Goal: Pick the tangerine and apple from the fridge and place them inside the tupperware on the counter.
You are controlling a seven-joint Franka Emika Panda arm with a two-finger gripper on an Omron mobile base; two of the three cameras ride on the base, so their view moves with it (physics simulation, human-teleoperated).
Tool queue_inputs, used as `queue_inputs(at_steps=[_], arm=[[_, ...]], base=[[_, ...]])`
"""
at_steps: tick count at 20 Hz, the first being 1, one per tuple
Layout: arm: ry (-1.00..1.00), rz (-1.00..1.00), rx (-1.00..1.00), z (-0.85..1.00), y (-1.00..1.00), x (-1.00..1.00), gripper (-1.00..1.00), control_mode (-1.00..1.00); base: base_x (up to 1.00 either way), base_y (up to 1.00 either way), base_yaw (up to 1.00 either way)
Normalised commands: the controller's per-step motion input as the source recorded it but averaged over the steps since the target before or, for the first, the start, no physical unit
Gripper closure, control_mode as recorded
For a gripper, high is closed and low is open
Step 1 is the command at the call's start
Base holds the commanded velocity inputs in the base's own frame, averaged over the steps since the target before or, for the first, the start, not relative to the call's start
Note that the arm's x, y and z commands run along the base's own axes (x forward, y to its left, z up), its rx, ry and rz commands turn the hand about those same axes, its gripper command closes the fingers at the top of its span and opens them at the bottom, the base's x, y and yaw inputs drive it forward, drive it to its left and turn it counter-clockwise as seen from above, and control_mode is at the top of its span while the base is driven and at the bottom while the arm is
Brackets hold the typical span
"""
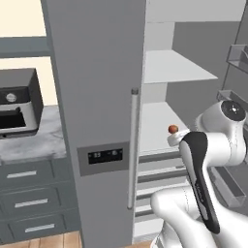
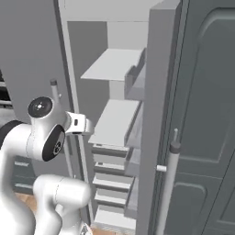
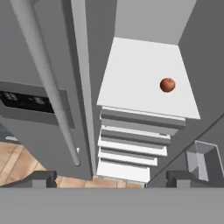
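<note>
Fingertips (image 3: 43, 178) at the bottom of the hand view stand far apart, so the gripper (image 3: 111, 179) is wide open with nothing between the jaws. It hangs in front of the open fridge (image 1: 97, 87), looking down onto the white middle shelf (image 3: 144, 78). Apple (image 3: 167, 84) sits alone on that shelf, toward its right side and roughly mid-depth, upright with stem spot on top; also visible in the left base view just past the arm's wrist. Gripper and apple are well apart, no contact. Can't find the tangerine or the tupperware in any view. Counter (image 1: 34, 143) is left of the fridge, with a toaster oven (image 1: 19, 104) on it. Closed left door with long bar handle (image 3: 46, 83) sits close on the gripper's left. My read: step in hand is the approach to the apple, early in the task, nothing moved to the counter yet. Next move needs a reach forward and right into the shelf bay, clearing the left door edge and the right door bin (image 3: 204, 159), jaws centred over the apple before closing. Round fruit may roll if nudged.
</note>
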Motion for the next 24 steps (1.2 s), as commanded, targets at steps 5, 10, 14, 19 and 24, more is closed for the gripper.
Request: queue_inputs(at_steps=[5, 10, 14, 19, 24], arm=[[0.00, 0.00, 0.00, 0.00, 0.00, 0.00, -1.00, 1.00], [0.00, 0.00, 0.00, 0.00, 0.00, 0.00, -1.00, 1.00], [0.00, 0.00, 0.00, 0.00, 0.00, 0.00, -1.00, 1.00], [0.00, 0.00, 0.00, 0.00, 0.00, 0.00, -1.00, 1.00], [0.00, 0.00, 0.00, 0.00, 0.00, 0.00, -1.00, 1.00]], base=[[0.00, -0.01, -0.28], [0.00, -0.06, -0.28], [0.00, -0.07, -0.19], [0.00, -0.29, -0.12], [0.00, -0.37, -0.07]])
